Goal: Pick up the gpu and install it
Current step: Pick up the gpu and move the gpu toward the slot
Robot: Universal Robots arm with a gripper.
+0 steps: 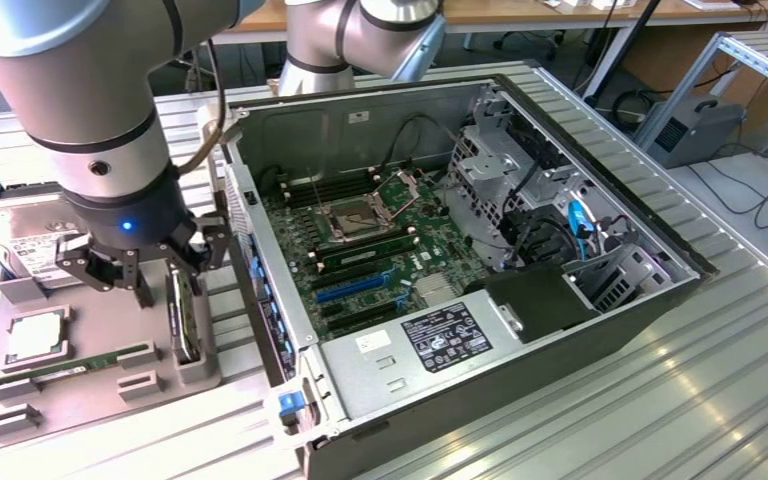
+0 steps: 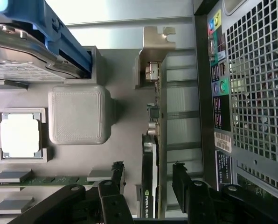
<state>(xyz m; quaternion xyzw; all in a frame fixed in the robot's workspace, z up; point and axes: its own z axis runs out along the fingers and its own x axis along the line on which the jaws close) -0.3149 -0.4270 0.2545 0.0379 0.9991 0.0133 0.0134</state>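
Counted: one gpu, one hard drive, one processor chip and one RAM stick, all on one grey holder tray. One open computer case lies at the exterior view's right, holding one labelled power supply. One robot arm, one gripper, two fingers.
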